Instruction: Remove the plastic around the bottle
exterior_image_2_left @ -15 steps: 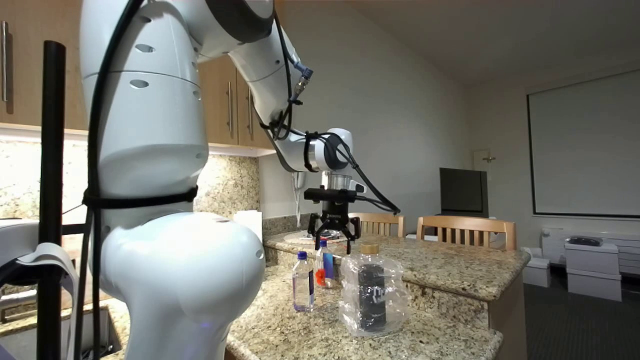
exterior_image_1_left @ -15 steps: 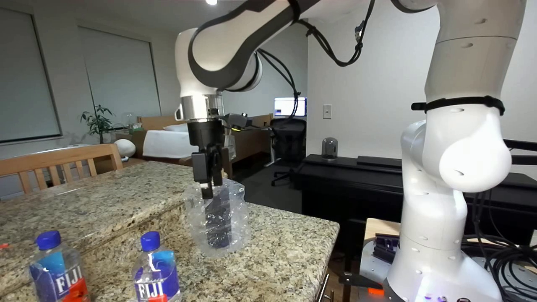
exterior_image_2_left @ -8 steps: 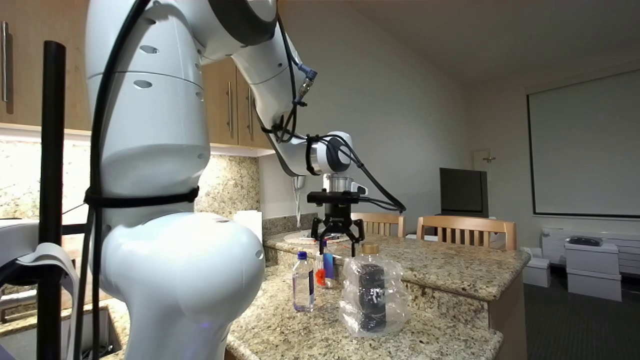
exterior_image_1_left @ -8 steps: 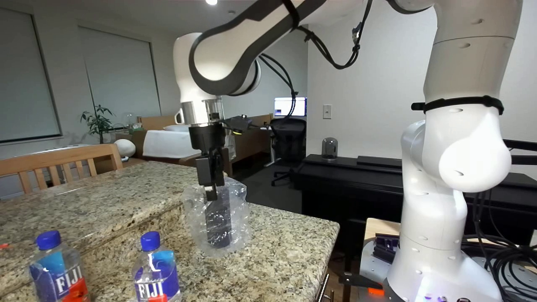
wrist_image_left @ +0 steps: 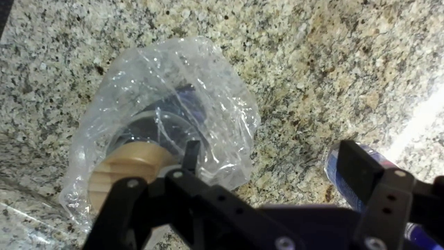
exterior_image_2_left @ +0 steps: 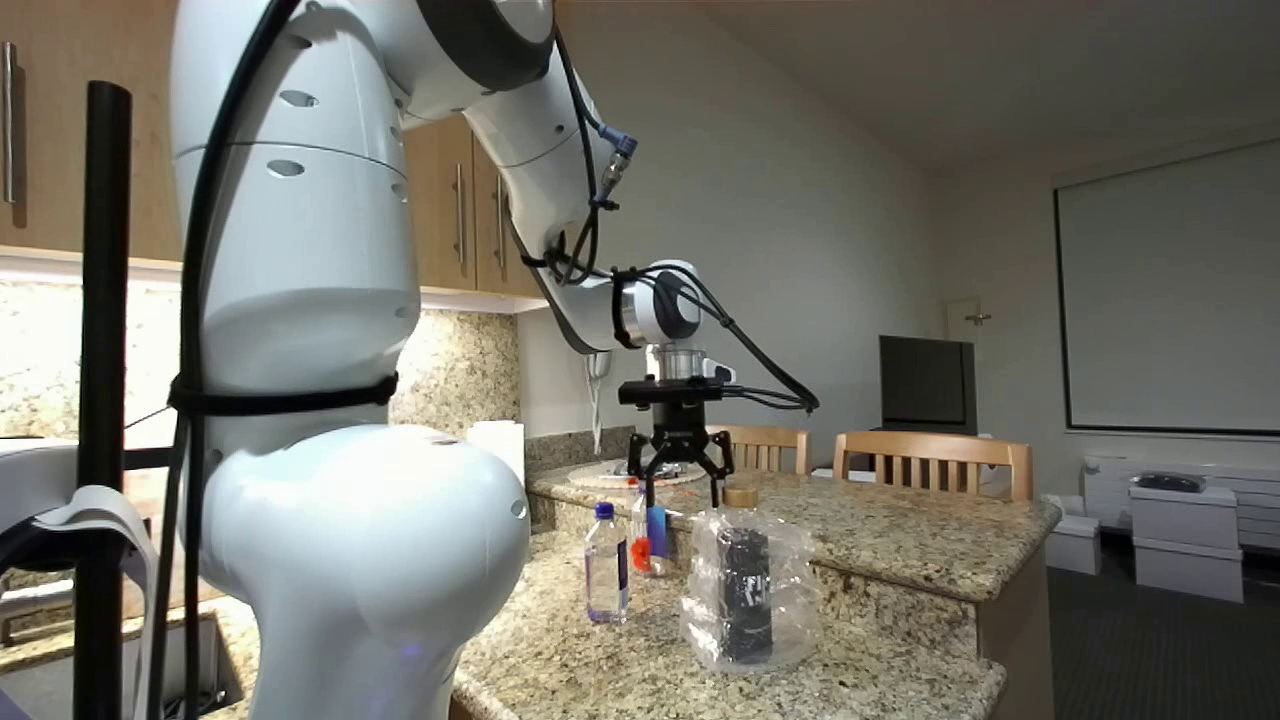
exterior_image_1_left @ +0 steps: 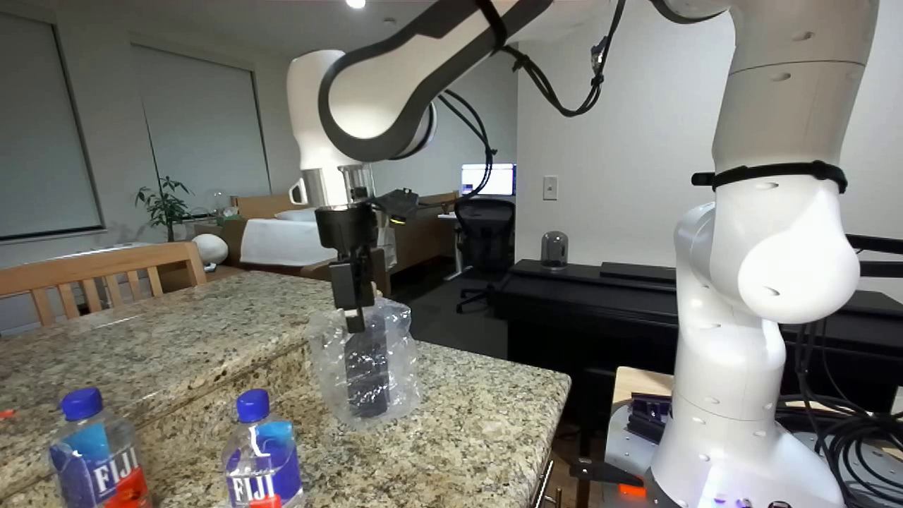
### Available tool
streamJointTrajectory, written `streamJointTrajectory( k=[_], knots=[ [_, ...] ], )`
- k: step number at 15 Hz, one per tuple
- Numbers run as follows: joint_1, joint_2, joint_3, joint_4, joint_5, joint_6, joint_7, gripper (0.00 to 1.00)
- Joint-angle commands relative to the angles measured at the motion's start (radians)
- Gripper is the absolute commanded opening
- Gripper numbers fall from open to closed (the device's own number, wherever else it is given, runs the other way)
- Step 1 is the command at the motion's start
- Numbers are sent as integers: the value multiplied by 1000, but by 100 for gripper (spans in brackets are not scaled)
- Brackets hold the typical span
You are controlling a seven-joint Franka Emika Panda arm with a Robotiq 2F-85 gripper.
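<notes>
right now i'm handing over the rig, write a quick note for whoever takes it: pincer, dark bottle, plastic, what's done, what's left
Pincer: open, holding nothing, beside the tan cap of the dark bottle.
Bottle: upright on the counter, cap sticking out above the plastic.
Plastic: around the bottle's body. In the wrist view one finger overlaps it by the cap; whether they touch, I can't tell.
Done: pincer open and near the plastic; nothing removed yet.
Left: grip the plastic, perhaps at its upper edge, and draw it off the bottle.
</notes>
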Motion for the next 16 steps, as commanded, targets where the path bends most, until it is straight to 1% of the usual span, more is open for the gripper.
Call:
streamJointTrajectory(
  k=[1, 10, 16],
  knots=[
    [-8, -10, 13, 1, -33, 19, 9, 100],
    [-10, -13, 18, 10, -53, 24, 11, 100],
    [-17, -10, 4, -3, -25, 21, -4, 100]
  ],
)
